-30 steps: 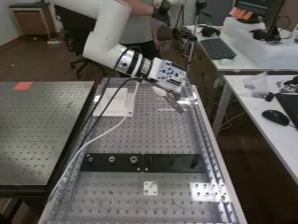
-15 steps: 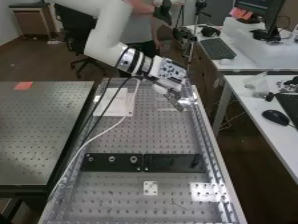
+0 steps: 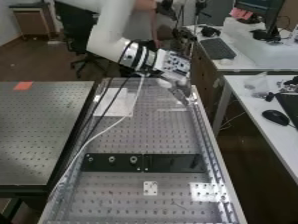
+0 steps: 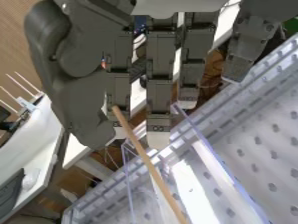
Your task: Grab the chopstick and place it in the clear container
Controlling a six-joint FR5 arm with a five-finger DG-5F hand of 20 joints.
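Hand is above the clear container; the chopstick slants down beside it. Whether it grips, I cannot tell. Probable step: placement. Next, verify containment, then ensure release.

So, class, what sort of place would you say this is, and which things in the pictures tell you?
Most likely a robotics lab or workshop: a white robot arm hangs over a metal bench with rows of holes, and a desk nearby holds a keyboard.
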